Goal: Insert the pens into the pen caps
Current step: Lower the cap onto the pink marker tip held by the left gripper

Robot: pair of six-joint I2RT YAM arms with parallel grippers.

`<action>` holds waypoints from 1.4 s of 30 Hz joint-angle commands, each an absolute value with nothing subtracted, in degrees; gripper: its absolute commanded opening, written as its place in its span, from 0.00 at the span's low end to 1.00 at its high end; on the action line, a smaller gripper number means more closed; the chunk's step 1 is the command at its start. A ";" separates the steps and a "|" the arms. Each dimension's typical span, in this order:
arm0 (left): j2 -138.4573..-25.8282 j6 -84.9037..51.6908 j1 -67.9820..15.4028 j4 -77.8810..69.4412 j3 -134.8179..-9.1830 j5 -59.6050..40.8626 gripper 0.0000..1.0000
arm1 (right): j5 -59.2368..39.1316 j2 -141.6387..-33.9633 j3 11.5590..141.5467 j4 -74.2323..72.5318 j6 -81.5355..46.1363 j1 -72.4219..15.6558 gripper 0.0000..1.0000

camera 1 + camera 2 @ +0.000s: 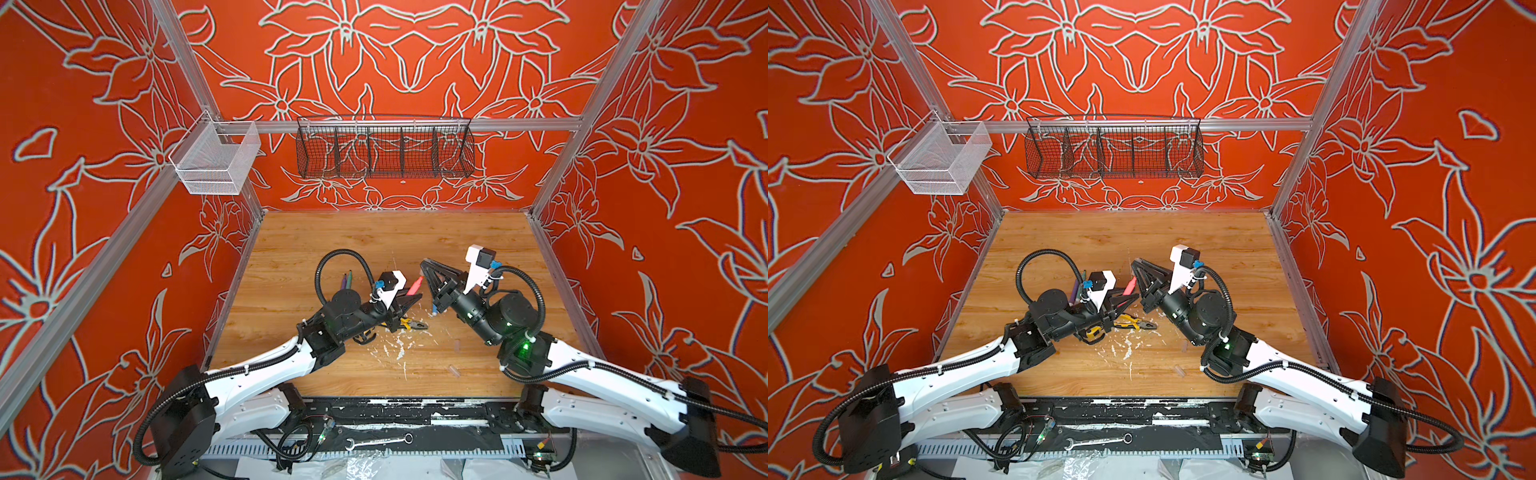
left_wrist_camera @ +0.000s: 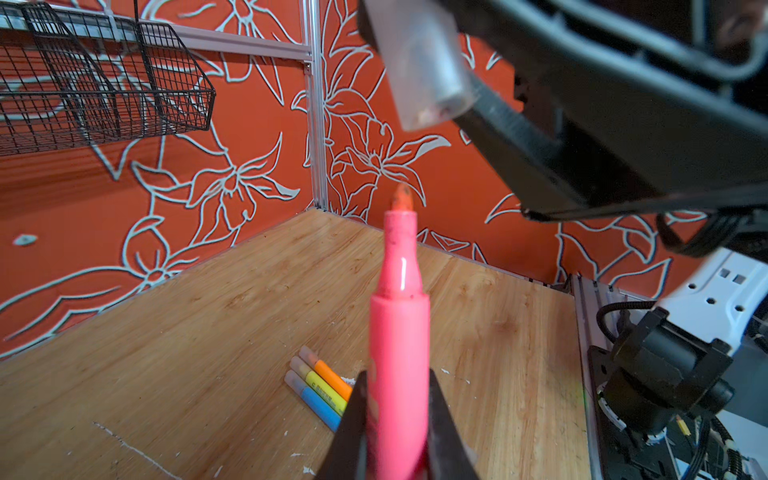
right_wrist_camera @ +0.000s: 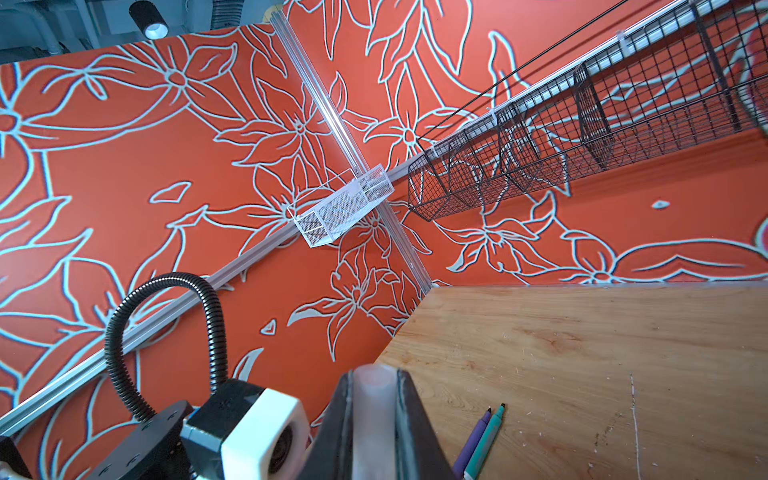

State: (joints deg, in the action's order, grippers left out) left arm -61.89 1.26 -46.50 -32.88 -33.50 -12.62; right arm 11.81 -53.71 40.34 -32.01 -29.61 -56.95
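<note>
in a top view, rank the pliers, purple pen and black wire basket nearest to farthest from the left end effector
1. pliers, right beside the left end effector, on its near side.
2. purple pen, off to its left.
3. black wire basket, up on the back wall.

Orange-red walls [image 1: 415,62] bore pale flower outlines, aluminium rails [image 1: 274,126] framed them, a black wire basket [image 1: 384,151] hung on the back rail, a white mesh basket [image 1: 216,162] hung left, a wooden table [image 1: 374,241] lay below.
</note>
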 commanded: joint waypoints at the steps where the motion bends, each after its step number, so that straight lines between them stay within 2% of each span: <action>1: -60.62 2.02 -46.93 -35.54 -32.49 -12.92 0.00 | 13.13 -53.39 40.29 -33.55 -29.26 -56.69 0.00; 18: -60.45 1.29 -46.99 -35.88 -32.39 -11.68 0.00 | 10.49 -55.41 36.18 -36.52 -31.15 -56.69 0.00; 31: -59.95 -9.36 -46.93 -34.73 -34.67 -10.88 0.00 | 4.48 -60.12 29.95 -50.55 -32.88 -56.95 0.00; 39: -59.54 -13.20 -46.96 -36.62 -34.12 -12.64 0.00 | 3.57 -62.08 29.38 -53.00 -33.18 -58.38 0.00; 40: -59.42 -13.26 -47.00 -36.74 -33.96 -12.51 0.00 | 3.46 -62.34 29.44 -53.08 -33.15 -58.60 0.03; 42: -58.92 -13.32 -46.96 -36.83 -33.67 -12.16 0.00 | 3.60 -62.56 29.36 -53.35 -32.88 -59.14 0.17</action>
State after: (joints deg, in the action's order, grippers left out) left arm -60.36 -12.27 -46.83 -31.48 -32.77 -11.70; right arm 8.99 -61.52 30.04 -54.28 -32.12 -56.88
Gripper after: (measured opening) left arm 0.147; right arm 0.169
